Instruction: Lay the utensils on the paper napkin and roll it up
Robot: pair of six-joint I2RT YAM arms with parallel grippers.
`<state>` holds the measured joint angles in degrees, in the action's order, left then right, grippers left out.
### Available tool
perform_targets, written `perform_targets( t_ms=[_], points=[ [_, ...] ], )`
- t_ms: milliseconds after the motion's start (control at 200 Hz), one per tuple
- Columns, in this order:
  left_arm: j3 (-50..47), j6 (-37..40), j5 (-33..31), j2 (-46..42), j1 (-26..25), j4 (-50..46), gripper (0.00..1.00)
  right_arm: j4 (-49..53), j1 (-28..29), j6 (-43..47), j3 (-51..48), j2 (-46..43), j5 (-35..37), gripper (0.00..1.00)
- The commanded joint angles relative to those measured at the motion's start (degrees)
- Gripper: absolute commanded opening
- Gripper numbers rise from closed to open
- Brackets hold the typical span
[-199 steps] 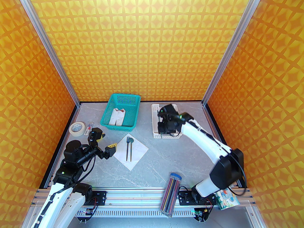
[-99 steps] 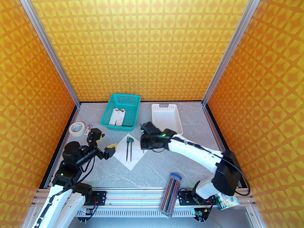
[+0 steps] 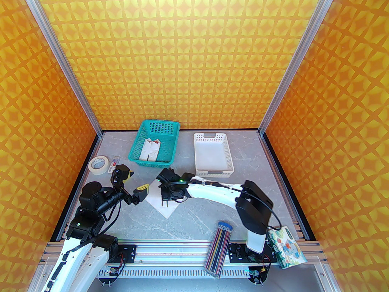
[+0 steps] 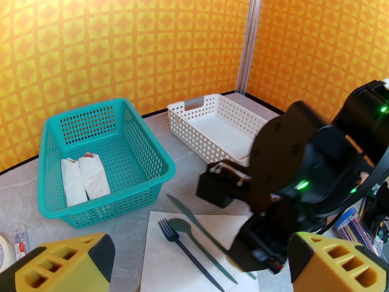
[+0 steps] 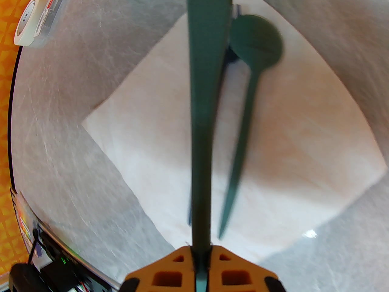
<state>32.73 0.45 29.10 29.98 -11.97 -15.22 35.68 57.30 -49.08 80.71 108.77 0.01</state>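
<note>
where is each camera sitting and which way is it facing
top external: above and behind the arm bases, looking down on the table; both arms, open left hand and right hand show.
left wrist: on the left arm, facing the far right corner over the teal basket; yellow fingertips show.
right wrist: on the right arm, looking down the knife its hand grips; fingertips show.
shared: both wrist views show paper napkin, spoon, knife.

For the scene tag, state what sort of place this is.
Probably a staged robot test booth: printed orange backdrop walls, bare aluminium frame posts, and a mounting rail along the near edge of the table.
</note>
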Motion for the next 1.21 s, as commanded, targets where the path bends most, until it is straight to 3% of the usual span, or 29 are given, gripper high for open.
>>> perform_targets(
  t_ms=[0, 355, 1200],
  points=[
    [0.5, 0.8, -0.2, -0.6, -0.3, -1.1, 0.99, -1.5, 0.3, -2.1, 2.5, 3.0, 1.3, 0.1],
    [0.4, 1.0, -0.2, -0.2, -0.3, -1.1, 0.99, 2.1, 0.4, -4.3, 7.5, 8.7, 4.4, 0.11],
    [0.3, 1.4, -0.3, 0.2, -0.3, -1.2, 0.99, 4.6, 0.4, -3.8, 10.4, 13.0, 7.8, 0.13]
  ],
)
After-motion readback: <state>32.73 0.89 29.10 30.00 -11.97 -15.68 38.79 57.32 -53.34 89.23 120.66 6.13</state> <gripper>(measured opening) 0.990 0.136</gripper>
